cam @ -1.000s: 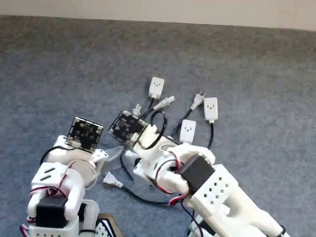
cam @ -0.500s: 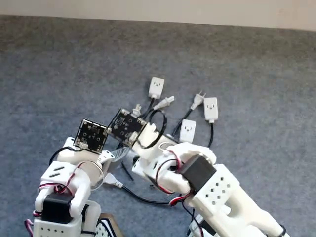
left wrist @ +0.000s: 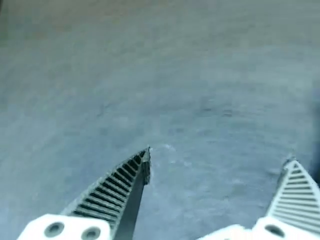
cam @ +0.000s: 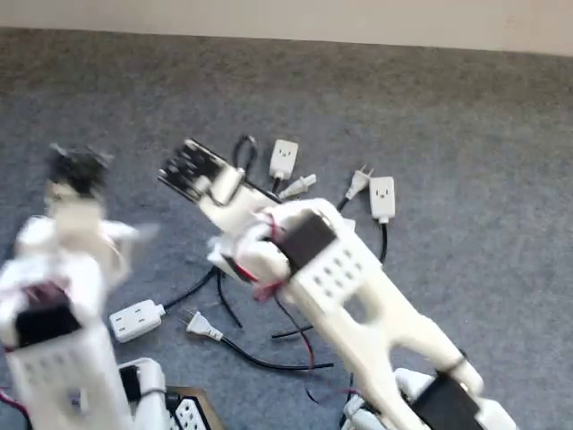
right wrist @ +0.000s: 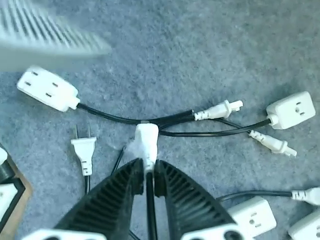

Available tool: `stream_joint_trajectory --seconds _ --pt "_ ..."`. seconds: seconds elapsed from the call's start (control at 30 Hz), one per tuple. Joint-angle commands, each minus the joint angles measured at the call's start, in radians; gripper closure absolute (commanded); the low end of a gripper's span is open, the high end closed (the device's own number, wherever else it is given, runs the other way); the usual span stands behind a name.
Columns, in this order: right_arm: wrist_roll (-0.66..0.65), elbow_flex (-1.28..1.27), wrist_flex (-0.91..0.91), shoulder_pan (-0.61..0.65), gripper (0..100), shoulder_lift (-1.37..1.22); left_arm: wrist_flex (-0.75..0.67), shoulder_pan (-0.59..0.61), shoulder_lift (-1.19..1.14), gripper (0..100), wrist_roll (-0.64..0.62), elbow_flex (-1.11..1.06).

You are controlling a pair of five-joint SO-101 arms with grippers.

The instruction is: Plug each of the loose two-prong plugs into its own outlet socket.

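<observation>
At the far left the left arm is raised. The left fingers are spread wide with nothing between them, above bare grey tabletop. I think they are moving quickly away to the left so that they do not block the other arm and are ready to steady a socket. Next to this arm lies the near socket. Just beside it is a loose plug, its two prongs turned roughly toward that socket but not touching it.

In the middle, the right arm is stretched over the cords. The right fingers are clenched on the thin tail of the held plug, where its black cord leaves it. This grip seems chosen to keep the front end free for pushing into a socket. This plug is lifted off the tabletop.

To the right lie the far socket, another plug and the right socket, all apart. In the right wrist view I count four sockets and five plugs, the held one included. No plug is in a socket yet.
</observation>
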State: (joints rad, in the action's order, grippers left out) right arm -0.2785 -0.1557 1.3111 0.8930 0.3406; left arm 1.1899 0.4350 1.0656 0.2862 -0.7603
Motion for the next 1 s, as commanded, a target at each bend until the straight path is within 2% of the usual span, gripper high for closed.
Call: stream_joint_trajectory --seconds 0.0,0.1,0.2,0.33,0.4,0.47,0.63,0.73,0.83,0.97 --pt "0.002 0.194 0.019 0.064 99.3 -0.137 -0.014 0.297 -0.435 62 0.023 0.4" --pt "0.014 0.208 0.015 0.099 99.3 -0.205 -0.014 0.475 -0.68 62 0.025 0.61" --pt "0.095 0.202 0.015 0.162 99.3 -0.236 -0.014 0.624 -0.898 62 0.025 0.789" --pt "0.146 0.143 0.024 0.216 99.3 -0.236 -0.054 0.745 -1.15 62 0.038 0.951" --pt "0.127 0.093 0.042 0.193 99.3 -0.236 -0.051 0.742 -1.254 62 0.147 0.978" --pt "0.123 0.044 0.035 0.101 99.3 -0.236 -0.008 0.705 -1.322 62 0.258 0.99" --pt "0.094 -0.002 0.004 -0.199 99.3 -0.232 0.212 0.581 -1.354 62 0.5 0.98" --pt "0.075 -0.01 -0.024 -0.311 99.3 -0.176 0.344 0.507 -1.354 65 0.611 0.98" --pt "0.049 -0.054 -0.01 -0.335 99.3 -0.074 0.451 0.447 -1.353 65 0.736 0.949" --pt "0.043 -0.231 -0.025 -0.298 99.3 0.122 0.551 0.372 -1.32 66 0.865 0.839"
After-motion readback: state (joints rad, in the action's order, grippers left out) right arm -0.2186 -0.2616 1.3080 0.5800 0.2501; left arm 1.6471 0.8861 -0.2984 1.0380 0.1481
